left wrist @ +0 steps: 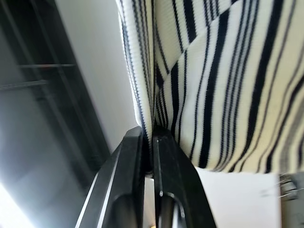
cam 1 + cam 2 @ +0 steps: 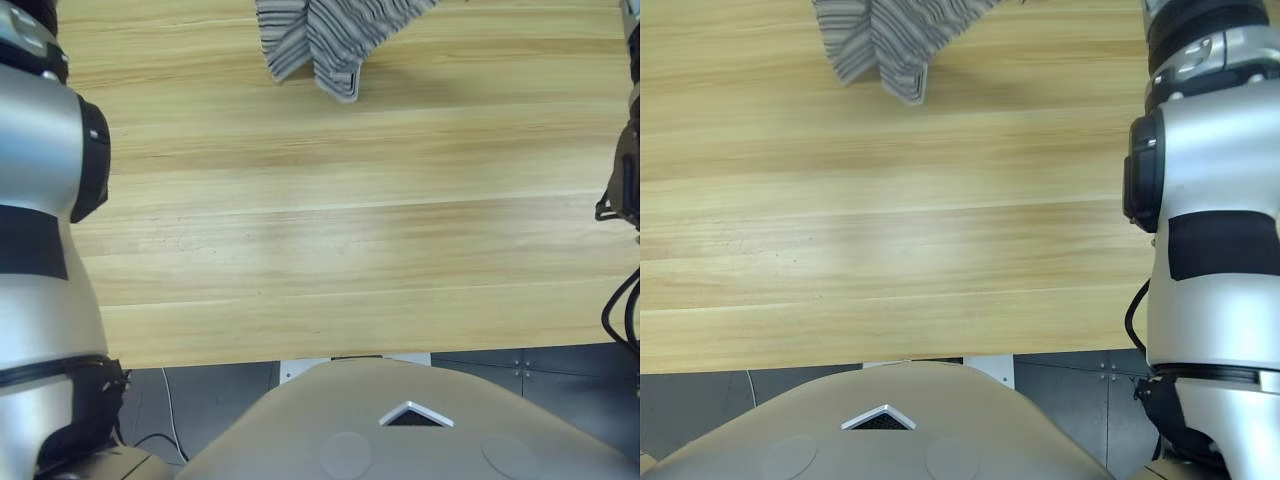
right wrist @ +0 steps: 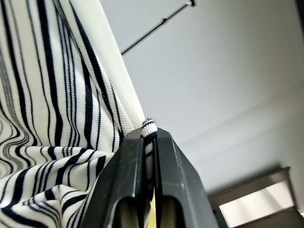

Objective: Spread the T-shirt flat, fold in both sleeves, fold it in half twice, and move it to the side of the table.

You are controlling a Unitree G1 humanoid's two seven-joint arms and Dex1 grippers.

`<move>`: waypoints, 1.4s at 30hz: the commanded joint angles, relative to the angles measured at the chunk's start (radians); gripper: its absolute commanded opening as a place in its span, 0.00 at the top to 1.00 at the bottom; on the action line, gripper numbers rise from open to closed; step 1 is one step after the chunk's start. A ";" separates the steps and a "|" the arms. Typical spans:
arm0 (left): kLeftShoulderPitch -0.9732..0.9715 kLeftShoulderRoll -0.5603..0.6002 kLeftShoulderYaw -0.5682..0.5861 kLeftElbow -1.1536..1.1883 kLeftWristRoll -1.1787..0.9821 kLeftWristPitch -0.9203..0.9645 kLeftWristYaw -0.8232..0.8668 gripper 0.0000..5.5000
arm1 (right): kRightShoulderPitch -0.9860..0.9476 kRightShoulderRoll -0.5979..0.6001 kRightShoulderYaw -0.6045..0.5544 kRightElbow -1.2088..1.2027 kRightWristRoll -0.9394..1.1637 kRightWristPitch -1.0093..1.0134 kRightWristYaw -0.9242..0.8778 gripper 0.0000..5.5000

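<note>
Both eye views looked steeply down on one bench (image 2: 300,250); wrist views sat close behind the left claw (image 1: 150,137) and right claw (image 3: 148,132), facing roughly level.

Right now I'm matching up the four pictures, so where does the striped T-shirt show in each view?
Left eye view: the T-shirt hangs at the top edge, near the middle.
Right eye view: at the top edge, left of the middle.
Left wrist view: pinched in the left gripper.
Right wrist view: its edge pinched in the right gripper.
Shared landmark: the wooden table in both eye views; the dark stripes in all four.
</note>
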 commanded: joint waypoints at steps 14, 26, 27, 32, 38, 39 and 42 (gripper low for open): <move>0.411 0.248 -0.128 -0.115 0.107 -0.526 0.131 0.98 | 0.367 -0.066 -0.195 -0.140 0.301 -0.437 0.554 0.98; 1.111 0.922 0.036 -1.258 -1.332 -0.472 -0.866 0.98 | 1.002 -0.331 -0.266 -1.283 1.020 0.226 1.252 0.98; 1.166 0.998 -0.001 -1.313 -1.363 -0.500 -0.911 0.98 | 1.068 -0.397 -0.267 -1.368 1.053 0.279 1.304 0.98; 1.326 1.205 -0.006 -1.506 -1.645 -0.685 -1.089 0.98 | 1.276 -0.560 -0.345 -1.648 1.229 0.422 1.457 0.98; 1.399 1.360 0.019 -1.700 -2.049 -0.867 -1.366 0.98 | 1.309 -0.604 -0.389 -1.790 1.527 0.541 1.470 0.98; 1.403 1.367 0.022 -1.712 -2.113 -0.873 -1.421 0.98 | 1.306 -0.606 -0.388 -1.798 1.553 0.554 1.470 0.98; 1.420 1.310 0.085 -1.718 -2.217 -0.786 -1.519 0.98 | 1.261 -0.544 -0.311 -1.778 1.485 0.563 1.451 0.98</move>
